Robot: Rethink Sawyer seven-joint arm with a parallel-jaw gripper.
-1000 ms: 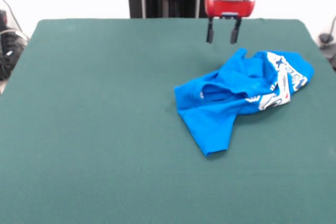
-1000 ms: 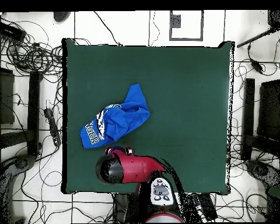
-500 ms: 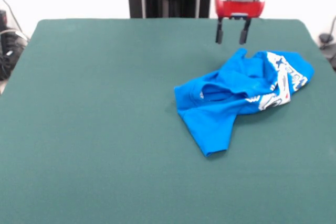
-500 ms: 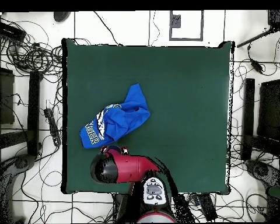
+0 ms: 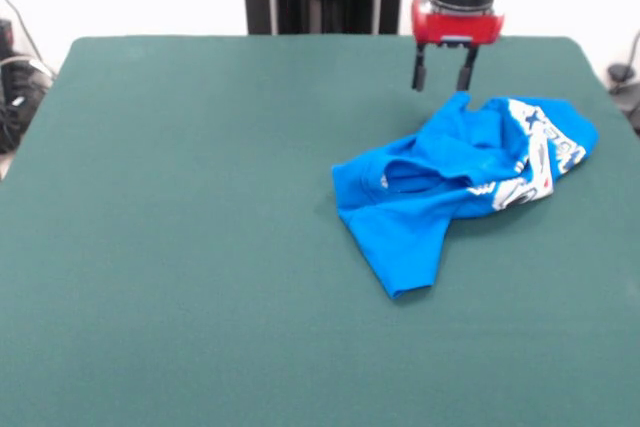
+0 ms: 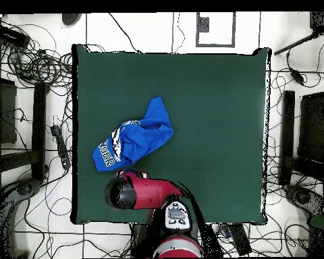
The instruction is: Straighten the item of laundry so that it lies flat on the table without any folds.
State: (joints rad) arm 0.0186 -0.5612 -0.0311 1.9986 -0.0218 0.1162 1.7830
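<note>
1. Blue T-shirt (image 5: 455,182) crumpled on the green bench (image 5: 180,247), right of centre in the front view and nearer the far edge than the near one; in the overhead view, bunched toward the left side (image 6: 133,138).
2. Far from flat: body folded over itself, white printed panel (image 5: 535,157) turned up and wrinkled at the right end, a plain blue flap (image 5: 395,247) pointing toward the near edge, a small peak of cloth (image 5: 458,102) standing up at the far edge of the heap.
3. Hand (image 5: 442,75) poised just above and beyond that peak, pointing straight down, two dark fingers (image 5: 419,71) parted with a clear gap, nothing between them. No contact with the cloth visible.
4. Likely step in hand: lining up over the raised peak for a pinch, then a pull to spread the shirt.
5. Risks, as judgement only:
   - Pinch through several layers at the peak, so that the whole bundle drags along without unfolding.
   - Descent slightly off the peak, closing on bare felt or only grazing the edge, cloth slipping out.
   - Pull toward the far or right edge, with little bench left on that side, sending part of the shirt over the rim.
   - Light, limp fabric flopping back into a new fold on release.
6. Elsewhere on the bench, nothing besides the shirt; cables (image 6: 30,61) on the floor around it in the overhead view.
</note>
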